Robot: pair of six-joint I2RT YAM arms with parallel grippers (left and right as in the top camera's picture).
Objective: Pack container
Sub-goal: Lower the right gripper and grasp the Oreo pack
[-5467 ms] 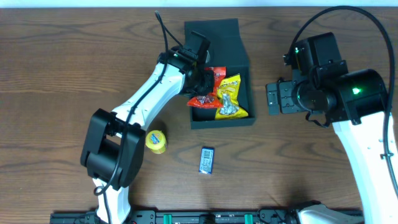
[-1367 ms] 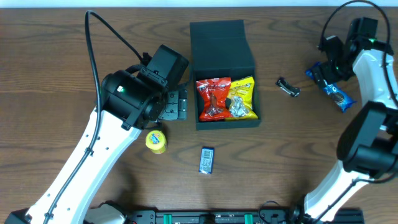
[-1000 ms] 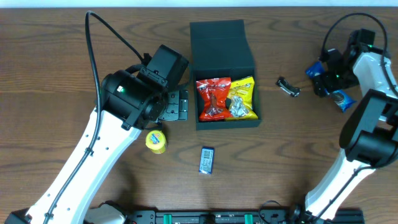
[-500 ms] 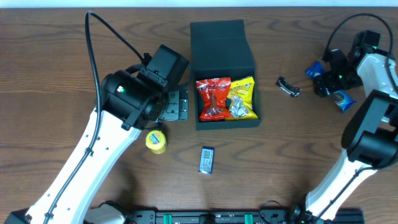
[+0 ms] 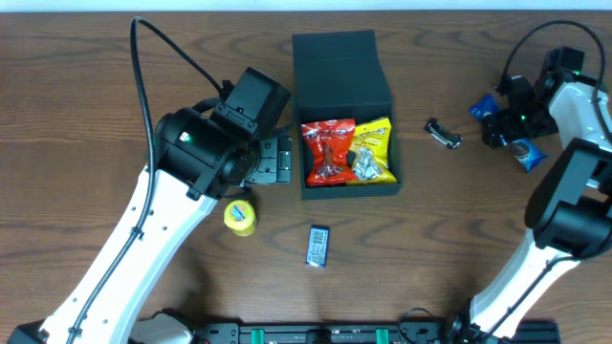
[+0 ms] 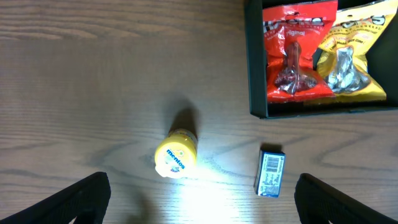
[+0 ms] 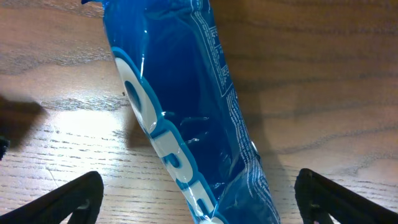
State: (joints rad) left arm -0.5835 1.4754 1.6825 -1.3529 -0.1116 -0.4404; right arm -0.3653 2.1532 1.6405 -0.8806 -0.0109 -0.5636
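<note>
Midway across the brown wooden tabletop sat the dark teal-green matte square container, its lid flapped back, with a red foil packet and a yellow packet crowding its well. Far to the right, the right pincer stood wide open astride a glossy blue snack packet. A skewed closing could squirt that slick film sideways. The left pincer hung open and empty. Bare wood lay between packet and container, save for a small dark object.

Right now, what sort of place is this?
Probably a robot manipulation test bench: left arm and right arm at a wood-grain table, with a Mentos tub and blue snack packet on either side of a dark teal container.
</note>
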